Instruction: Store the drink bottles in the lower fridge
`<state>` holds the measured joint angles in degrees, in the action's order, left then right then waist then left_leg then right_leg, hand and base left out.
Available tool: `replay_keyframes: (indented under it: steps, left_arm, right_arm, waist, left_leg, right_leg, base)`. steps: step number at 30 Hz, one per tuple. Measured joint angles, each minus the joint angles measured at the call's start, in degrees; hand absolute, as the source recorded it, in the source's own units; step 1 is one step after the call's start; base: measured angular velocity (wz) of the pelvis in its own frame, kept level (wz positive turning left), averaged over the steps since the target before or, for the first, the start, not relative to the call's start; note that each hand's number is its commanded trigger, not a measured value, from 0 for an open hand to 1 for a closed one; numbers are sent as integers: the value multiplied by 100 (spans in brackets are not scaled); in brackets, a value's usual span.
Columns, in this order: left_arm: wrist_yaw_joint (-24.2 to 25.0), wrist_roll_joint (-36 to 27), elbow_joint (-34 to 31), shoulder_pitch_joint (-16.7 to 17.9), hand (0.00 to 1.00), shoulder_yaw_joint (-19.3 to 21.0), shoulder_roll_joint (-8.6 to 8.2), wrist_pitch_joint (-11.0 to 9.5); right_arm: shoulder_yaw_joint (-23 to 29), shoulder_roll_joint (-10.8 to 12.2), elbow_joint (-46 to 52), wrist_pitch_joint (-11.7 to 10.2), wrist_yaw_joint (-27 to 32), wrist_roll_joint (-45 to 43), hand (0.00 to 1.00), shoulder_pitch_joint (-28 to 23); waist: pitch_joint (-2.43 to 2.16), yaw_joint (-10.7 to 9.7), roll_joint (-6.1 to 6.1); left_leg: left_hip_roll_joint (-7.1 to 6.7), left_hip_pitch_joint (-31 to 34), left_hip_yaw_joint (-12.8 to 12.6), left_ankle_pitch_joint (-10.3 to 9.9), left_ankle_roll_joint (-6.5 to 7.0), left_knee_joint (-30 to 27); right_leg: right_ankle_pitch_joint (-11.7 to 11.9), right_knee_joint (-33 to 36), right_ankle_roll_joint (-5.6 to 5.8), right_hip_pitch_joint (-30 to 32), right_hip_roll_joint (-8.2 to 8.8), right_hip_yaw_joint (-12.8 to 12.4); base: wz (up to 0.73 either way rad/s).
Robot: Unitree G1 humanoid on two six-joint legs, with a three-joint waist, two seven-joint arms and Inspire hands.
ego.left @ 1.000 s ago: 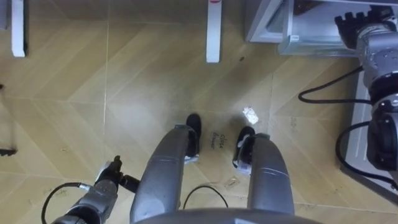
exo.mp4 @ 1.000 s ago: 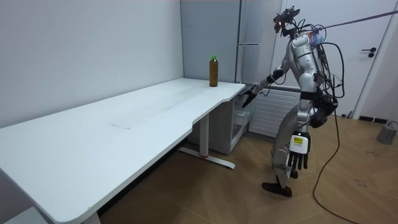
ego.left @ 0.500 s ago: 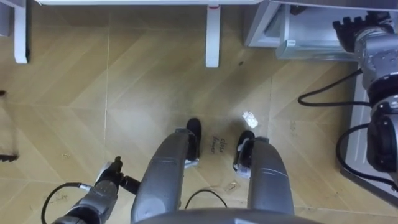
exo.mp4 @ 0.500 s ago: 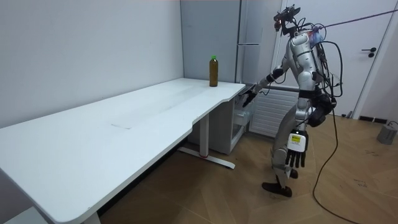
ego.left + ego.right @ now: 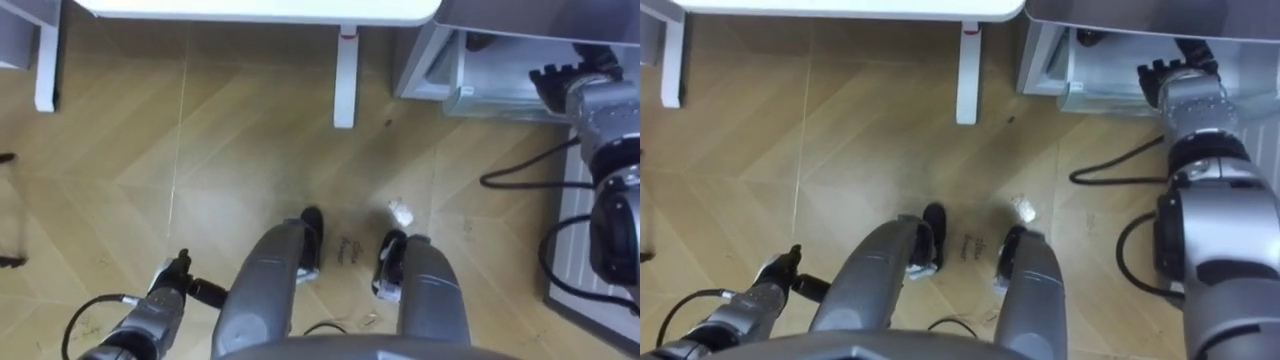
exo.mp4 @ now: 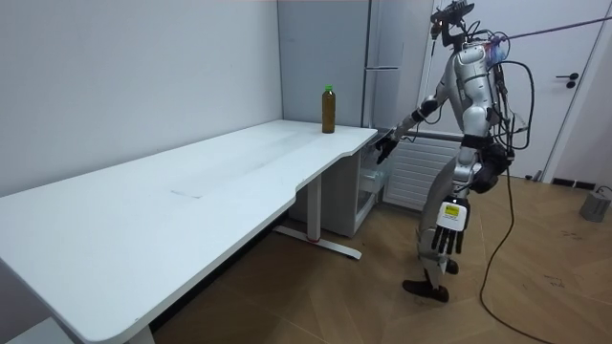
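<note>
A brown drink bottle with a green cap stands upright on the far corner of the white table, beside the tall grey fridge. I stand on the wooden floor at that end of the table, facing the fridge. My right hand is held out at waist height towards the fridge's open lower compartment, fingers relaxed and holding nothing; it also shows as the right hand at that opening. My left hand hangs open by my thigh, apart from the bottle.
The table's edge and a white table leg lie ahead of my feet. A crumpled white scrap lies on the floor by my right foot. A white door stands behind me.
My body has straightened and my head has lifted, so the eye view now takes in the table's edge and more of the fridge opening. Both hands have barely moved; the bottle stays put.
</note>
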<state>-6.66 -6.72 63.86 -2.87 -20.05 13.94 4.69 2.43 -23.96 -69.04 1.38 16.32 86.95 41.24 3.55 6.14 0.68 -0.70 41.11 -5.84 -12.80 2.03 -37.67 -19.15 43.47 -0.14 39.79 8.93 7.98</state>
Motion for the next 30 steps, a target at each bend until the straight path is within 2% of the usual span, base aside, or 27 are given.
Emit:
replay_keyframes:
  steps: [4, 6, 10, 12, 19, 20, 21, 23, 25, 27, 28, 30]
  left_arm:
    - [124, 0, 8, 9, 0, 135, 5, 1]
    - [174, 1, 23, 28, 0, 199, 36, -3]
    - [260, 148, 34, 26, 0, 256, 49, -7]
    - [323, 252, 27, 74, 0, 458, 49, 0]
    - [321, 266, -12, 206, 0, 706, 60, 28]
    - [326, 339, -11, 247, 0, 755, 56, 28]
    - [328, 443, -3, 305, 0, 860, 57, 30]
    - [323, 520, -14, 420, 0, 1030, 66, 30]
    - [319, 520, -33, 572, 0, 1201, 64, 28]
    - [303, 646, -32, 786, 0, 1335, 73, 26]
    - [294, 684, -33, 833, 0, 1362, 78, 27]
    - [274, 907, -42, 1022, 0, 1449, 82, 42]
  right_arm:
    - [3, 0, -16, 14, -141, -83, 0, -95]
    - [4, 0, -107, 103, -238, -87, 0, -257]
    - [17, 2, -151, 140, -283, -99, 0, -445]
    - [117, 6, -160, 238, -329, -179, 0, -650]
    - [119, 25, -158, 263, -422, -422, 0, -1103]
    - [120, 57, -158, 264, -501, -410, 0, -1238]
    - [120, 95, -157, 269, -638, -420, 0, -1405]
    - [131, 137, -8, 312, -783, -607, 0, -1701]
    - [152, 156, 157, 322, -988, -692, 0, -2060]
    - [153, 155, 257, 335, -1190, -656, 0, -2430]
    - [156, 155, 295, 335, -1237, -662, 0, -2517]
    - [157, 182, 552, 341, -1376, -833, 0, -2810]
  waist:
    - [-1, -11, -5]
    - [2, 9, -3]
    - [1, 33, -6]
    - [-3, 33, -9]
    - [-57, -13, -76]
    - [-79, -24, -89]
    - [-135, -48, -88]
    - [-199, -141, -74]
    - [-244, -235, -57]
    - [-343, -320, 25]
    - [-356, -337, 51]
    - [-415, -439, 124]
  left_leg:
    - [-4, -87, -3, 1, 0, 11]
    - [-4, -338, -4, 0, 0, 96]
    - [-10, -655, 14, 0, 1, 273]
    - [-9, -954, 42, 0, 1, 454]
    - [-3, -1659, 42, 7, 10, 920]
    - [-10, -1856, 38, 8, 12, 1049]
    - [-11, -2038, 38, 10, 13, 1150]
    - [-12, -2312, 40, 9, 12, 1264]
    - [-44, -2660, 37, 9, 10, 1413]
    - [-50, -3125, 17, 8, 8, 1663]
    - [-43, -3244, 9, 6, 4, 1708]
    - [15, -3549, 3, -24, -46, 1824]
  right_leg:
    - [0, -21, 0, -96, -1, 5]
    - [-4, -147, 7, -368, -11, 25]
    - [19, -339, 46, -685, -39, 14]
    - [48, -549, 76, -996, -55, 73]
    - [247, -1287, 153, -1827, -174, 146]
    - [277, -1421, 173, -2040, -188, 150]
    - [296, -1554, 190, -2244, -197, 164]
    - [309, -1725, 211, -2537, -204, 183]
    - [341, -1949, 227, -2917, -219, 217]
    - [352, -2202, 236, -3351, -247, 222]
    - [365, -2272, 234, -3463, -264, 214]
    - [433, -2515, 213, -3824, -355, 206]
  base:
    - [0]
    - [0]
    - [-2]
    - [0]
    - [-3]
    - [0]
    - [0]
    - [0]
    - [0]
    - [-7]
    - [-12]
    - [-8]
